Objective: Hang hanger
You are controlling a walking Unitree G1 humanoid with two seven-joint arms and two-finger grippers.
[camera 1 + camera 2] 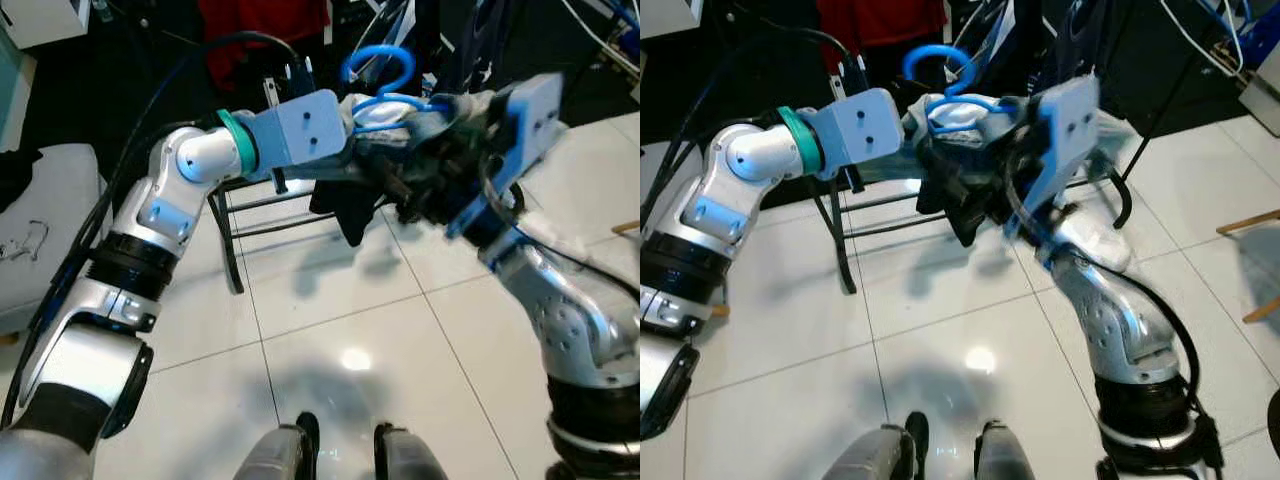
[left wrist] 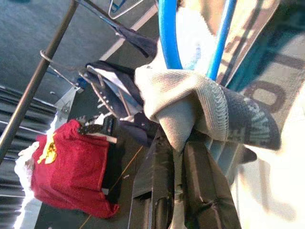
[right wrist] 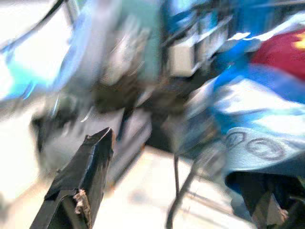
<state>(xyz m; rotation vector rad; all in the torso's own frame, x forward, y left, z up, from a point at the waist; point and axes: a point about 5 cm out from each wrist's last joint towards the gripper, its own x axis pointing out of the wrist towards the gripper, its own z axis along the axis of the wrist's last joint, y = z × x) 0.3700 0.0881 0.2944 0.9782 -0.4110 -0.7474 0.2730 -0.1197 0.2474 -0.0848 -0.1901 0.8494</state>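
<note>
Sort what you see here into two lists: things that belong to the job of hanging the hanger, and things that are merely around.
Belong to the job:
- blue hanger
- garment draped on it
- left gripper, holding garment and hanger
- right gripper, at the garment
- metal rail

Merely around:
- red garment already hanging
- dark metal frame
- white tiled floor

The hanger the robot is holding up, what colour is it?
Bright blue. The hanger shows best in the left eye view, its hook curling above the bundled cloth.
</note>
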